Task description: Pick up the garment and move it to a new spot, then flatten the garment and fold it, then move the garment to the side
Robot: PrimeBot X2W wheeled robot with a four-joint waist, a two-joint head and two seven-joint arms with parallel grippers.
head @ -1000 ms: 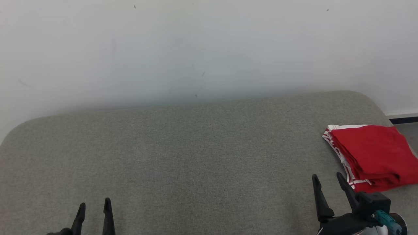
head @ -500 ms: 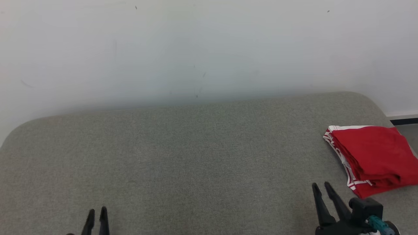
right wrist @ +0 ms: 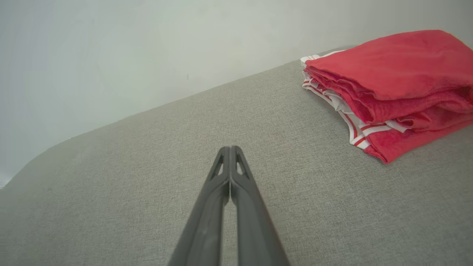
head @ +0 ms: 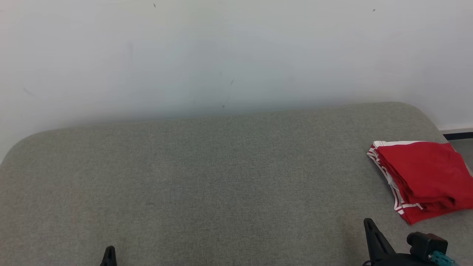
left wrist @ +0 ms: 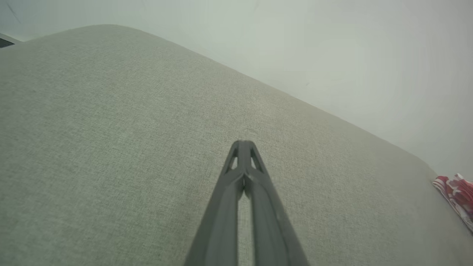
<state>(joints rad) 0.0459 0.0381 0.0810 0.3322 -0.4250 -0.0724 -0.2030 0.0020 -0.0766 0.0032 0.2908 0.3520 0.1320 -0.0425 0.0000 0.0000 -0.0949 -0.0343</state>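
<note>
Finds garment [head: 421, 177] folded, red with white trim, lying on cushion [head: 221, 177] at its right end. Finds right gripper [right wrist: 230, 149] closed, tips together, holding nothing, near garment but apart from it. Finds left gripper [left wrist: 242, 146] likewise closed and empty, over bare cushion, well apart from garment.

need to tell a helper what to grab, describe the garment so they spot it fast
A grey-green upholstered surface runs along a pale wall. At its right end lies the garment, folded. Bright red with white-striped edging, it stands out against the plain fabric around it.
</note>
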